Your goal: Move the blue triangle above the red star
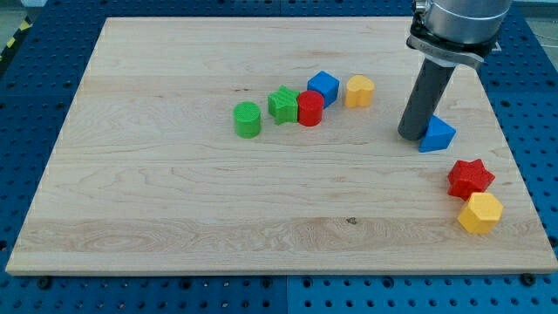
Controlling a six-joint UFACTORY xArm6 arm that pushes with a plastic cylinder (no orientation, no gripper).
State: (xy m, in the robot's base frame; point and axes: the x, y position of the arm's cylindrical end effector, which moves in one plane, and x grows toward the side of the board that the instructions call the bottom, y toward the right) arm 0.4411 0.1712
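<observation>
The blue triangle lies on the wooden board at the view's right. The red star lies below it and a little to the right, with a small gap between them. My tip stands on the board, touching the blue triangle's left side. The dark rod rises from there to the arm's end at the view's top right.
A yellow hexagon sits just below the red star. Near the board's middle a row holds a green cylinder, a green star, a red cylinder, a blue cube and a yellow block. The board's right edge is close to the star.
</observation>
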